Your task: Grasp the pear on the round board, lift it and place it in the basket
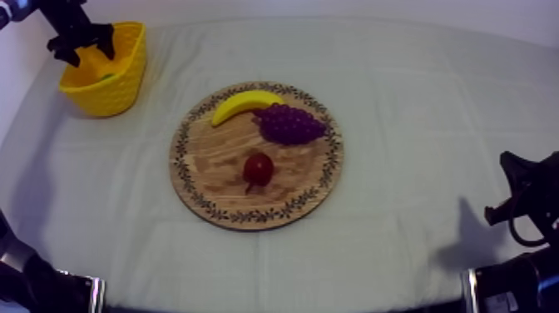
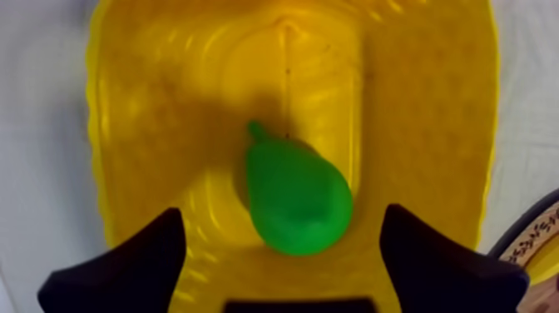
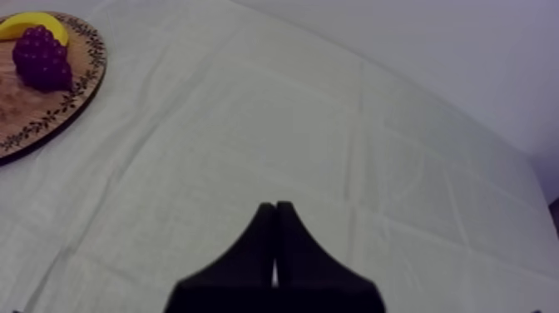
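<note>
One pear (image 2: 295, 200) lies in the basket (image 1: 125, 83), free of the left hand (image 1: 86, 52), which hangs wide open over the basket. Far from the basket, the right hand (image 3: 275, 212) is closed on nothing, low over the bench (image 3: 333, 125)

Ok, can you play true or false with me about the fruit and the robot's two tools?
1. The pear lies inside the yellow basket. True.
2. The left tool is shut on the pear. False: it is open above the basket, and the pear lies free on the bottom.
3. The banana is in the basket too. False: it lies on the wooden board, beside the grapes.
4. The right tool is shut on nothing, over the cloth. True.
5. The small red fruit is on the board. True.
</note>
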Tool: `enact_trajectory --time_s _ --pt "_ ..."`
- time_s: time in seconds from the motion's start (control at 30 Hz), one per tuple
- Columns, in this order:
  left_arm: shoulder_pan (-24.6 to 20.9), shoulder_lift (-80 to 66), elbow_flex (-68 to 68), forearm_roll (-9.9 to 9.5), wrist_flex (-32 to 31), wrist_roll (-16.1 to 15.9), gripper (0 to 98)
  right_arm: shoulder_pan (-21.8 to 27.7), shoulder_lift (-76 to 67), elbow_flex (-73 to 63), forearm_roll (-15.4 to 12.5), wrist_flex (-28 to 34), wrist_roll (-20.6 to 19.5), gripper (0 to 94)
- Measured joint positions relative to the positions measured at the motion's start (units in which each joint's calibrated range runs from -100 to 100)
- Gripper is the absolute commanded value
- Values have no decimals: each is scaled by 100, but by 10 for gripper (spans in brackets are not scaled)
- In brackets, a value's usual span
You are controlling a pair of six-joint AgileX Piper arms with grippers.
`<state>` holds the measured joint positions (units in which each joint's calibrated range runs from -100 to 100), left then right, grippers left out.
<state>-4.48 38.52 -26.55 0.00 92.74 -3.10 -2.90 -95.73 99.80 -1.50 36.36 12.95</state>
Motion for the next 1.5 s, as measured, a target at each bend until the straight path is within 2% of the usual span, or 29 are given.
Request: enact_trajectory --time_s 0.17,0.53,1.07,1.33,1.5 --pt "-10 -441 283 0 -12 -8 824 0 0 0 0 0 0 4" --pt "-17 -1393 974 0 5 -58 749 0 0 0 0 0 9 4" --pt "-62 -3109 2266 128 -6 -55 676 0 0 0 0 0 -2 4" --pt "-281 -4289 3372 351 -466 -193 613 -7 0 0 0 0 -2 4" --pt "-343 -5125 4184 385 -981 -317 582 -7 0 0 0 0 1 4"
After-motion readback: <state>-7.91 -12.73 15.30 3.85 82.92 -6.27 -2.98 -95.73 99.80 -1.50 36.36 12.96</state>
